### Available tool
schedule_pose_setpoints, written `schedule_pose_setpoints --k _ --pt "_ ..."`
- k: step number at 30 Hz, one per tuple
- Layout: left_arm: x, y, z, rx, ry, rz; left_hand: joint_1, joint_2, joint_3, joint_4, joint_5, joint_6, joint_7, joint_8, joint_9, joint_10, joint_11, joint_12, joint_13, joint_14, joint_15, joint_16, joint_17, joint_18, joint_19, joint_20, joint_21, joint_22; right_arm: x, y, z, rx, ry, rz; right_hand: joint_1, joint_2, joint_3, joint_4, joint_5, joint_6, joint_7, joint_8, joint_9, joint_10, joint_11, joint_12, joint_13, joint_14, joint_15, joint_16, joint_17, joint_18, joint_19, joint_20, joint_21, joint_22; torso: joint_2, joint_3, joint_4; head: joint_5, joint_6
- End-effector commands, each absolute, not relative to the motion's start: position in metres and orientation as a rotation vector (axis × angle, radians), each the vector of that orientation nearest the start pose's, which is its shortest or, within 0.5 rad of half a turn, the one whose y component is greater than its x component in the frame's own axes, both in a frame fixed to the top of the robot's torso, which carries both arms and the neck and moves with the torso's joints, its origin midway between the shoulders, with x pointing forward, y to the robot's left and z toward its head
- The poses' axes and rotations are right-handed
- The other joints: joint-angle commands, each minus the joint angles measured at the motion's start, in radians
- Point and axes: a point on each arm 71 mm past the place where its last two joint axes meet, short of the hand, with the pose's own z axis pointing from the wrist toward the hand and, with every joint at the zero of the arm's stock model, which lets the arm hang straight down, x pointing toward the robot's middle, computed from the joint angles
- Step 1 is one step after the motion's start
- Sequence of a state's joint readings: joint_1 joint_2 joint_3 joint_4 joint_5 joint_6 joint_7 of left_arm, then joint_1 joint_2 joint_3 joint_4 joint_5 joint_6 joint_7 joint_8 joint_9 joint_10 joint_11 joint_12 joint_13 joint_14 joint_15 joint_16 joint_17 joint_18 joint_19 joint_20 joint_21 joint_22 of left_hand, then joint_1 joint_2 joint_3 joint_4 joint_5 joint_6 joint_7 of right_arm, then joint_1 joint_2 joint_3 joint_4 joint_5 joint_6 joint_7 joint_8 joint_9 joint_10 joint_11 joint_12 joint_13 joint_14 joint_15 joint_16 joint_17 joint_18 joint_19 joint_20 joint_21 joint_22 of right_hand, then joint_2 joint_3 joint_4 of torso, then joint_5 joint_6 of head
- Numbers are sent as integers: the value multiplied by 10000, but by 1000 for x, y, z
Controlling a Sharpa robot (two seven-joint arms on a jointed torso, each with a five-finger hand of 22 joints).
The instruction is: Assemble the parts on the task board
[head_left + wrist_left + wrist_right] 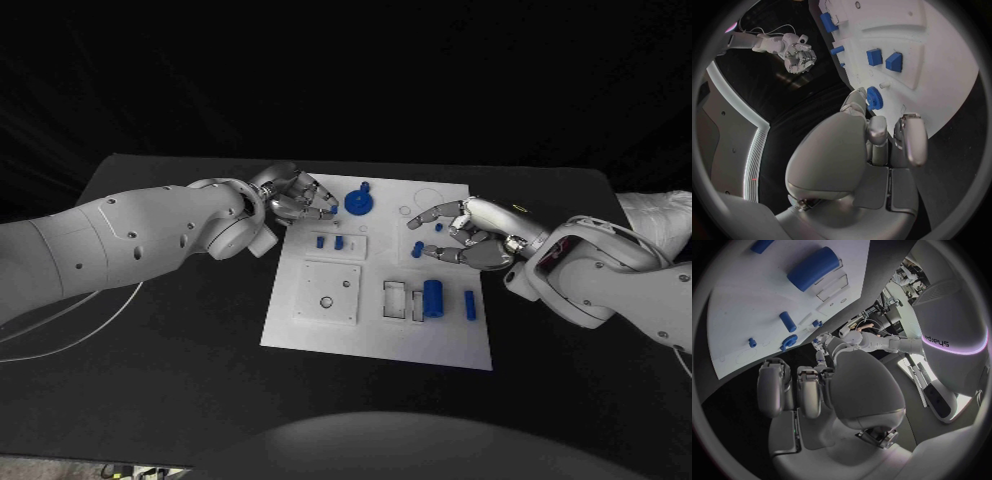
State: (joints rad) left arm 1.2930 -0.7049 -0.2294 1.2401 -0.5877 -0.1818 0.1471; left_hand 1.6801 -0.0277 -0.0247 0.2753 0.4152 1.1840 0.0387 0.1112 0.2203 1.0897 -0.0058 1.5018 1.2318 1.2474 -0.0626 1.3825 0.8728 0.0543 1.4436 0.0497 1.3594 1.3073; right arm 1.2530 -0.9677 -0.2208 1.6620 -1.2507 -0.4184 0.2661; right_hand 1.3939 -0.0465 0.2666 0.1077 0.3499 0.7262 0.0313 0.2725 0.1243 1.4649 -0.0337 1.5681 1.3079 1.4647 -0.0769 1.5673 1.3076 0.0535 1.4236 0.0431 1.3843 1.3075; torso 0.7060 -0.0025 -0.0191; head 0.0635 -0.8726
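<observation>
The left hand [296, 195] hangs over the far left corner of the white board [447, 345], its fingers curled together with a small blue piece between them. Just right of it, on the far part of the board, lies a blue gear [359, 206], close to the fingertips but apart from them in the left wrist view [874, 97]. Nearer, two small blue blocks [330, 241] stand side by side. Toward the near right, a blue cylinder [433, 294] lies beside a thin blue bar [470, 305]. The right hand [469, 237] hovers over the board's right side, fingers apart and holding nothing, with a small blue peg [417, 249] just left of it.
</observation>
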Motion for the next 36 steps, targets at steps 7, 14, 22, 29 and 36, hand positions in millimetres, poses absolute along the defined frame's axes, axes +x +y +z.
schedule_pose_setpoints --k 7,14,22,29,36 --pt "526 211 -230 -4642 19235 -10379 60 55 -2 14 -79 -37 -3 -67 -14 -115 6 -75 -52 -79 -12 -27 -12 -23 -9 0 -26 1956 429 -207 -202 -2249 16393 10207 -15 83 39 49 -74 73 9 -40 22 1058 -45 27 2629 1061 -18 35 2632 -32 17 -62 29 1970 -6 -3 11 -24 0" --pt "526 209 -234 -4653 19389 -10375 93 67 26 14 -138 -78 3 -97 -36 -414 6 -174 -271 -177 -11 -74 -136 -12 -42 1 -65 1941 429 -207 -202 -2258 16440 10231 -15 83 39 49 -74 73 9 -40 22 1058 -45 27 2629 1061 -18 35 2632 -32 17 -62 29 1970 -11 -6 1 -36 0" --pt "527 209 -235 -4658 19376 -10362 104 75 40 17 -176 -94 6 -109 -46 -493 7 -216 -334 -203 -10 -86 -153 -12 -46 2 -66 1941 429 -206 -203 -2249 16460 10239 -15 87 40 50 -87 92 14 -40 28 1058 -43 27 2629 1061 -17 35 2632 -34 23 -62 36 1973 -10 1 11 -61 0" --pt "527 210 -236 -4704 19403 -10282 145 91 78 15 -224 -121 11 -131 -65 -829 8 -341 -596 -299 -9 -144 -294 -4 -73 3 -96 1929 429 -206 -203 -2233 16457 10259 -15 87 40 50 -87 92 14 -40 28 1058 -43 27 2629 1061 -17 35 2632 -34 23 -62 36 1973 -14 2 7 -66 0" --pt "528 209 -237 -4734 19505 -10227 153 94 86 14 -228 -122 13 -132 -68 -850 7 -360 -618 -316 -8 -155 -316 -3 -76 3 -98 1928 429 -206 -203 -2225 16463 10269 -16 89 40 51 -99 109 18 -41 33 1058 -41 27 2629 1061 -16 35 2632 -34 24 -61 37 1973 -11 -2 1 -81 0"
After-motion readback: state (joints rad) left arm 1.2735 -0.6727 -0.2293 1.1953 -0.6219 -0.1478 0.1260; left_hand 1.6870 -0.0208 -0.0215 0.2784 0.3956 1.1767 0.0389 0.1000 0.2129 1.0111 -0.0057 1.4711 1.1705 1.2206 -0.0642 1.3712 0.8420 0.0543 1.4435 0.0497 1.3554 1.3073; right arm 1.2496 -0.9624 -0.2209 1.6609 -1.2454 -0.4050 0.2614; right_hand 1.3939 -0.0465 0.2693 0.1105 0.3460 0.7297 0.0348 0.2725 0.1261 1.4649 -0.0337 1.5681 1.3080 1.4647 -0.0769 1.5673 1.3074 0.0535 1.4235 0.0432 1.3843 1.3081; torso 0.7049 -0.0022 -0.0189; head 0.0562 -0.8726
